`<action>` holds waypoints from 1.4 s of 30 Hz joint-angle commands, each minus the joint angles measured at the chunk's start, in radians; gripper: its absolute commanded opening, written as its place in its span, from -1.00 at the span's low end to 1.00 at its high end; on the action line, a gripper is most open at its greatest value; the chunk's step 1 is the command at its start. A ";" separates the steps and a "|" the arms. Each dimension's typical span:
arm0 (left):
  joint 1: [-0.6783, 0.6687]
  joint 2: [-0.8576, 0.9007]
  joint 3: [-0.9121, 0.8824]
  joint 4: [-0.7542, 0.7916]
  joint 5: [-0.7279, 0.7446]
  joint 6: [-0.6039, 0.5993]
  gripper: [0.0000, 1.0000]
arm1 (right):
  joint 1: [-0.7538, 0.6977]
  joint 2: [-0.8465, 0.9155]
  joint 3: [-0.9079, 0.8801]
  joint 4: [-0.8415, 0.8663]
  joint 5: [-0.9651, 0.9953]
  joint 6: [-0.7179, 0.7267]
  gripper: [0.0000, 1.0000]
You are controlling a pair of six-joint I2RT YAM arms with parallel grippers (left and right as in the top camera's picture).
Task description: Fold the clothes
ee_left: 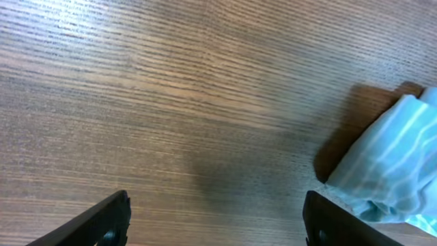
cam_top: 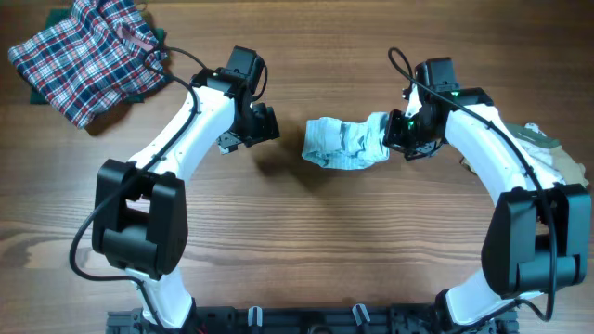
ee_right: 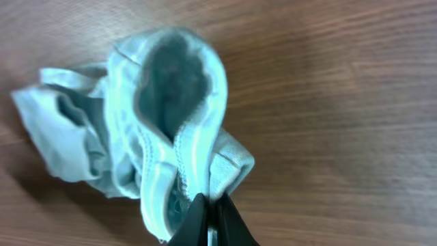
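The pale blue-white striped garment [cam_top: 343, 144] lies bunched on the wooden table at the centre. My right gripper [cam_top: 401, 134] is shut on its right edge; in the right wrist view the black fingers [ee_right: 210, 212] pinch a hem of the garment [ee_right: 171, 123], which hangs open and crumpled. My left gripper [cam_top: 252, 130] is open and empty, a short way left of the garment. In the left wrist view its fingers [ee_left: 215, 219] stand wide apart over bare wood, with the garment's left end [ee_left: 389, 171] at the right edge.
A red-white-blue plaid garment [cam_top: 88, 56] lies on a dark green cloth at the back left. A beige and white garment pile [cam_top: 552, 158] sits at the right edge, behind my right arm.
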 commanded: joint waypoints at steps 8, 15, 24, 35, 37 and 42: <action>-0.012 -0.008 0.013 0.008 -0.013 0.015 0.61 | 0.042 -0.017 0.024 0.074 -0.135 0.016 -0.91; -0.048 0.051 0.013 0.017 -0.013 0.015 0.63 | 0.131 -0.017 0.038 0.125 -0.147 0.055 -0.91; -0.056 0.058 0.013 0.024 -0.013 0.015 0.65 | 0.215 -0.017 0.080 0.159 -0.145 0.120 -0.91; -0.055 0.072 0.013 0.089 -0.013 0.015 0.68 | 0.221 -0.017 0.080 0.156 -0.142 0.120 -0.91; -0.055 0.089 0.013 0.106 -0.012 0.015 0.68 | 0.221 -0.017 0.080 0.155 -0.137 0.120 -0.91; -0.056 0.146 0.013 0.155 0.040 0.016 0.68 | 0.221 -0.017 0.081 0.156 -0.138 0.119 -0.91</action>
